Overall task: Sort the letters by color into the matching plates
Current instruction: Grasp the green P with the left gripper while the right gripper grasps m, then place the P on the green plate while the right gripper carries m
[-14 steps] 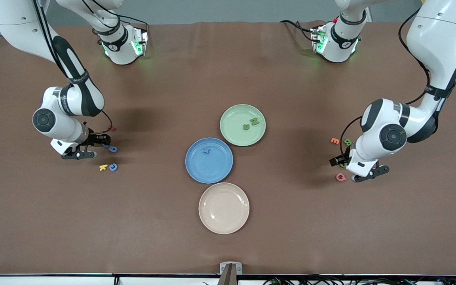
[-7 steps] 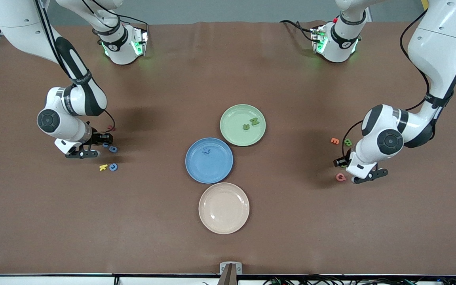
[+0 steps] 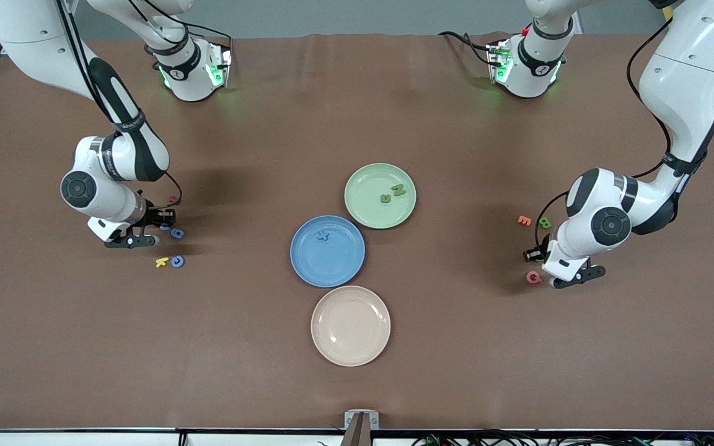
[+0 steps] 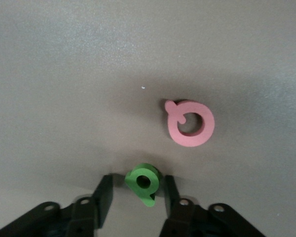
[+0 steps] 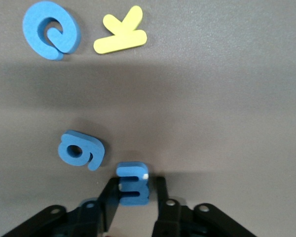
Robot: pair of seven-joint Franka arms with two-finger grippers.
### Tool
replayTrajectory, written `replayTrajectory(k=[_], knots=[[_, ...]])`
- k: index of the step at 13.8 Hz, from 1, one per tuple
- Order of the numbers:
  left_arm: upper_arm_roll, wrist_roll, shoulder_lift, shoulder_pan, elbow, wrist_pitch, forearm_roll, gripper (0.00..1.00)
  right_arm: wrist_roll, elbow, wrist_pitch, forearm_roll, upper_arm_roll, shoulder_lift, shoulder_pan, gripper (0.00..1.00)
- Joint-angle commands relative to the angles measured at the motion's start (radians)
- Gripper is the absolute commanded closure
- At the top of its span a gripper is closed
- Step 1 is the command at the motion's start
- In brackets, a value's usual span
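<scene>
Cream plate (image 3: pixel 350 326): set nearest the front camera on the worktop (image 3: pixel 357 384); nothing is seen in it, and it is not part of the sort.
Blue plate (image 3: pixel 327 266): next up from the cream plate; one blue letter (image 3: pixel 322 235) is seen in it.
Green plate (image 3: pixel 363 186): farthest of the three, just beside the blue plate; two green letters (image 3: pixel 392 194) lie in it.
Left gripper (image 4: pixel 136 197): low at the worktop toward the left arm's end. The jaws are seen close on either side of a green letter (image 4: pixel 144 181); whether they grip it cannot be told. A pink letter (image 4: pixel 190 123) lies near, apart.
Left-end strays: an orange letter (image 3: pixel 524 220) and a second green one (image 3: pixel 544 222) lie farther from the camera.
Right gripper (image 5: pixel 133 197): low at the right arm's end. The jaws are closing on a blue letter (image 5: pixel 132 183).
Right-end strays: two more blue letters (image 5: pixel 82 150) (image 5: pixel 52 29) and a yellow letter (image 5: pixel 121 31) lie loose.
Step in hand: grasping is judged under way on both sides.
Next move: a straight lift is called for, then carriage to the plate of matching colour, neighbouring letters left undisturbed.
</scene>
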Motion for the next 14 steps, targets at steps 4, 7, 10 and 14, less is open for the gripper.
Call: replayTrajectory(k=[4,7,10,14], knots=[[-0.051,-0.009,-0.048,-0.004,0.0,-0.03,0.018,1.0,0.02,-0.004,0.001,-0.005,0.002,-0.003,0.023,0.87],[-0.186,-0.066,-0.081,-0.002,0.001,-0.102,0.008,1.0,0.122,0.061,-0.128,-0.005,0.002,-0.047,0.092,0.87],[-0.272,-0.225,-0.065,-0.068,0.001,-0.102,0.007,1.0,0.291,0.228,-0.363,-0.003,0.003,-0.052,0.189,0.87],[-0.274,-0.483,-0.036,-0.275,0.049,-0.101,0.011,1.0,0.506,0.443,-0.518,0.148,0.003,-0.023,0.325,0.87]])
